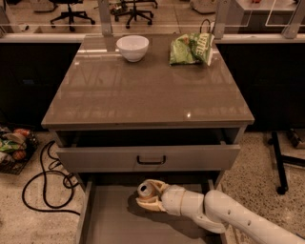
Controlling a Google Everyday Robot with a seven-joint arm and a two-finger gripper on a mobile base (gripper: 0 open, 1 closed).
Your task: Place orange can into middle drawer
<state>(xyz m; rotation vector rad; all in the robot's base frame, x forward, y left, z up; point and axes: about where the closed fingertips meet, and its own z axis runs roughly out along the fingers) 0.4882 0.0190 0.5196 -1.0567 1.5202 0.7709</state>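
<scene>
Where the camera looks down on the front of the cabinet, the count runs as follows.

Top [143,95]: one, brown and glossy.
- Bowl [132,47]: one, white, upright, at the back left.
- Bag [193,47]: one, green, crumpled, at the back right, well apart from the bowl.

Drawers: two, both pulled out.
- Top drawer [95,158]: one, grey front with one black handle [151,160].
- Middle drawer [107,219]: one, below the first, with a bare grey floor and thin side walls. Its front is out of view.

Can [144,189]: one, orange-brown, tilted, silver top turned up toward the camera. It sits over the middle drawer's floor near the back, with its shadow beneath; whether it touches the floor cannot be told.

Gripper [143,193]: one, pale, inside the middle drawer, pinching the can with one finger above it and one below.

Arm [228,215]: one, white, entering from the lower right.

Floor items:
- Cable [45,188]: black, looped, left of the cabinet.
- Chairs [71,9]: two, partly visible at the far back.
- Stand [279,162]: one, black, at the right.
</scene>
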